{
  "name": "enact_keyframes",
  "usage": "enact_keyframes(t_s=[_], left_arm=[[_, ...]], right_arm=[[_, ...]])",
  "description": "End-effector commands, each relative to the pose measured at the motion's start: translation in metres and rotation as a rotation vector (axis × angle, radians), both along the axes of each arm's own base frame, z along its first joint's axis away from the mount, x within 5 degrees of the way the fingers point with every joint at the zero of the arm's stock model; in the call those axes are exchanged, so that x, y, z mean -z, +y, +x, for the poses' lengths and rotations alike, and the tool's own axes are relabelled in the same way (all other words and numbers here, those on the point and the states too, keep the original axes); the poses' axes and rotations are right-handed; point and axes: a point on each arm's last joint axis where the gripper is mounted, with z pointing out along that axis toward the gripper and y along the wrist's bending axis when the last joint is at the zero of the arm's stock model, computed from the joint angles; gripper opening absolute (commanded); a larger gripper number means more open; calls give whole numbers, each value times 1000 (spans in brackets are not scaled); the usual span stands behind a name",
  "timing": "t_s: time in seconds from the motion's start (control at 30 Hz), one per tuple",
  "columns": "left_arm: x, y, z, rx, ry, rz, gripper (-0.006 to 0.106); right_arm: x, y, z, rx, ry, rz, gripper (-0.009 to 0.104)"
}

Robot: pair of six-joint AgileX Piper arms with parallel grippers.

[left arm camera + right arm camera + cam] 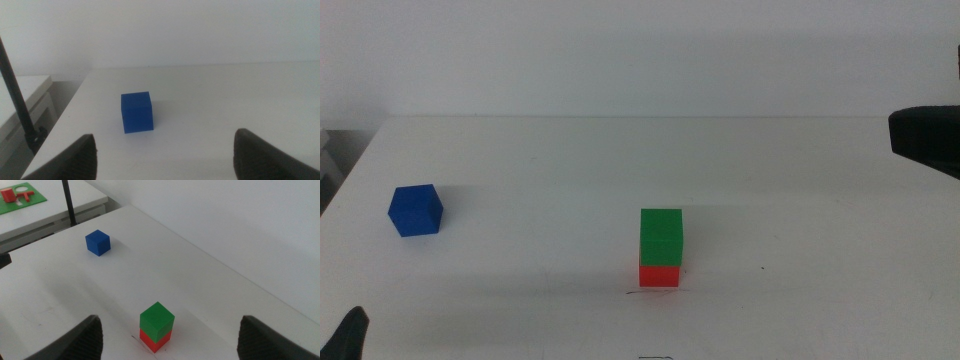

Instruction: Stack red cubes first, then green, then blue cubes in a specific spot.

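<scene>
Down at the near edge waits the left gripper (165,155), jaws spread wide and empty, blue cube (416,210) unstacked far left while green (661,236) tops red (659,275) on the marked spot (656,292); right gripper (170,337) likewise agape

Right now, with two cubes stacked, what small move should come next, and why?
Probably ease the left gripper, jaws wide open, forward toward the blue cube. The green cube already sits on the red cube at the pencil line; blue lies alone ahead of it.
</scene>
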Motion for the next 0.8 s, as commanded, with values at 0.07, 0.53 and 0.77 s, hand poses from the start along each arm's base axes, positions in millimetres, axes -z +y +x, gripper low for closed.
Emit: enact_keyframes(t_s=[0.07, 0.53, 0.77], left_arm=[[-12, 1, -1, -23, -83, -23, 93], [-126, 8, 68, -80, 804, -27, 93], [-140, 1, 126, -3, 1013, -127, 93]], right_arm=[[-14, -2, 0, 18, -85, 55, 86], [-14, -2, 0, 18, -85, 55, 86], [-14, -2, 0, 18, -85, 55, 86]])
